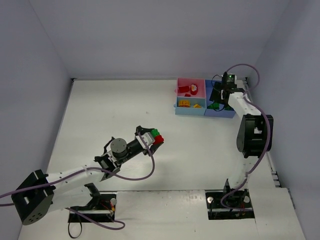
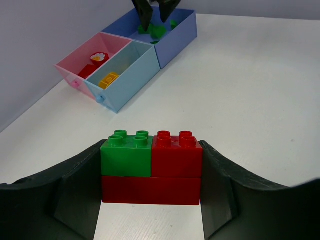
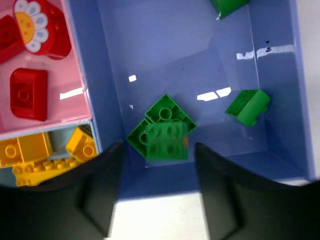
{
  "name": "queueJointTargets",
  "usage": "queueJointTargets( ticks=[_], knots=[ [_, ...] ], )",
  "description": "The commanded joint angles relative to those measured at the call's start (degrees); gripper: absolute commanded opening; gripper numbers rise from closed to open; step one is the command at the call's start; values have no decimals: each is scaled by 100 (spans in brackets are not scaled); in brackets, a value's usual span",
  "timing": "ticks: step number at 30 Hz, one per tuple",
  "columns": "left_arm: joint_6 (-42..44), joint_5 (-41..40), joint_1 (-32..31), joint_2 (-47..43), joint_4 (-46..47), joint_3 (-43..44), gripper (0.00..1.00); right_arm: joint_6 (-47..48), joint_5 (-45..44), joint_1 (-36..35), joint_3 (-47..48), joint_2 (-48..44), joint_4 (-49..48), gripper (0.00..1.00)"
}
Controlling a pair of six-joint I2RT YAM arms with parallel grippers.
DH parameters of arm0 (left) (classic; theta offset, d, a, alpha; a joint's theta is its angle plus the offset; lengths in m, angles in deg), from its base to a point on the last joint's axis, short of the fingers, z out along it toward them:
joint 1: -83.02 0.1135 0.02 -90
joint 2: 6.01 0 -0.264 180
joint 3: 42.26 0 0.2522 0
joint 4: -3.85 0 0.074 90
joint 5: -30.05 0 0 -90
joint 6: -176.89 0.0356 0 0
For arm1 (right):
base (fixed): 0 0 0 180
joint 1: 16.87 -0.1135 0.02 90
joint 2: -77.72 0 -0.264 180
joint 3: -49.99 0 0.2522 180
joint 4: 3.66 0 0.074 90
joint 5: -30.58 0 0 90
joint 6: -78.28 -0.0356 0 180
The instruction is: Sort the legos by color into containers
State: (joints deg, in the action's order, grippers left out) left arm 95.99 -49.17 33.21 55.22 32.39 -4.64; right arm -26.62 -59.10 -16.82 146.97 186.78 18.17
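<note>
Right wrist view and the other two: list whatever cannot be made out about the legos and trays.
- Top external: most of the medium blue tray interior, hidden under the right pincer.
- Right wrist: a green brick cut off by the top edge. The yellow bricks are partly behind a finger.
- Left wrist: the sides of the red-and-green clump, covered by the left pincer.
</note>
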Motion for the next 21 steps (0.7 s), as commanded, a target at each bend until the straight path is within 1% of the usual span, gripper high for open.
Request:
queueJointTargets(
  ticks=[1, 2, 4, 5, 7, 8, 10, 11, 12, 14, 17, 21],
  knots=[
    [12, 2, 14, -270, 296, 146, 0, 101, -252, 118, 502, -34, -201, 59],
    [30, -6, 14, -287, 252, 163, 0, 118, -104, 118, 511, -33, -201, 69],
    [48, 2, 23, -314, 199, 172, 0, 188, 230, 91, 511, -147, -201, 77],
    [56, 2, 14, -314, 182, 181, 0, 215, 510, 65, 424, -217, -192, 79],
    [65, 11, 23, -270, 190, 181, 0, 268, 837, -127, 266, -595, -201, 80],
    [74, 20, 14, -244, 208, 189, 0, 294, 1265, -216, 47, -918, -219, 79],
    [100, 11, 23, -156, 243, 198, 0, 355, 1829, -558, -304, -1236, -280, 78],
    [135, 11, 32, -121, 261, 224, 0, 373, 2371, -690, -411, -1533, -289, 77],
    [162, 11, 23, -33, 296, 242, 0, 382, 2681, -961, -516, -1667, -315, 77],
    [214, 37, 32, 107, 357, 321, 0, 426, 3418, -1226, -805, -2027, -333, 76],
    [259, 81, 49, 274, 445, 444, 0, 356, 4114, -1666, -1176, -2406, -359, 76],
    [259, 160, 85, 442, 542, 585, 0, 180, 4380, -2193, -1545, -2880, -403, 77]
  ],
)
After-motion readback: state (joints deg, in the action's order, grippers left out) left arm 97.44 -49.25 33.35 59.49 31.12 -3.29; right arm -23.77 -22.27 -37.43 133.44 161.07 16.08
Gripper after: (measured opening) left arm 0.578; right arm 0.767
